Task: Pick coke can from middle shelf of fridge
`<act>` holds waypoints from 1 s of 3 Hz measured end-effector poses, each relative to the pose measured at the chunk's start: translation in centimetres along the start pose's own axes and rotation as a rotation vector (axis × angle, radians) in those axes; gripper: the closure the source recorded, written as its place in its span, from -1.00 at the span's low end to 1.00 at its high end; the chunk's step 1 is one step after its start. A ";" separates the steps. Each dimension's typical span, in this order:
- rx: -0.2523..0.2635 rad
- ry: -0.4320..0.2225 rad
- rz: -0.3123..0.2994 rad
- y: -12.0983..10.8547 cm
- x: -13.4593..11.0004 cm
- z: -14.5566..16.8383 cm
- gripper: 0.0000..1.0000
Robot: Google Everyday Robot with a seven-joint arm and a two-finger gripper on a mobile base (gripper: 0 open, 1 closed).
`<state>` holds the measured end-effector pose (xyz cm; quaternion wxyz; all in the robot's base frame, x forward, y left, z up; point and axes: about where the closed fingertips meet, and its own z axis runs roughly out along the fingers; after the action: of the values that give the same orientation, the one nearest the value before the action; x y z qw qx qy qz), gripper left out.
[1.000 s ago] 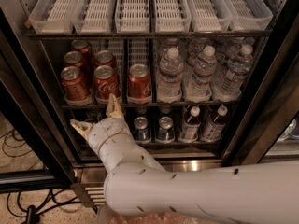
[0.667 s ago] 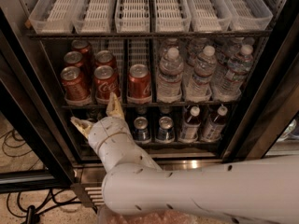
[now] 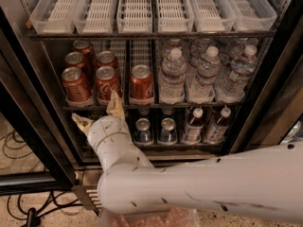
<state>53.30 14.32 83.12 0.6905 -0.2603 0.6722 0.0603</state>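
Observation:
The fridge (image 3: 28, 103) stands open in front of me. Its middle shelf (image 3: 156, 105) holds several red coke cans (image 3: 107, 83) on the left and clear water bottles (image 3: 173, 77) on the right. My gripper (image 3: 98, 111) is open at the shelf's front edge, just below the front-row coke cans. One tan finger (image 3: 115, 105) points up toward the second front can; the other finger (image 3: 81, 123) points left. It holds nothing.
The top shelf (image 3: 151, 8) holds bare white plastic lanes. The bottom shelf holds silver cans (image 3: 142, 130) and small bottles (image 3: 194, 124). My white arm (image 3: 199, 188) crosses the lower frame. Black cables (image 3: 19, 150) lie on the floor at left, beside the dark door frame.
The gripper has barely moved; it stays just below the front coke cans with its fingers spread.

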 end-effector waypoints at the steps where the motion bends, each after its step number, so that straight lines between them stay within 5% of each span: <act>1: 0.040 -0.014 -0.004 -0.7 -0.2 0.9 -0.36; 3: 0.117 -0.024 -0.015 -2.6 -0.2 2.2 -0.36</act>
<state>56.35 13.10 83.91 0.7129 -0.2238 0.6643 0.0186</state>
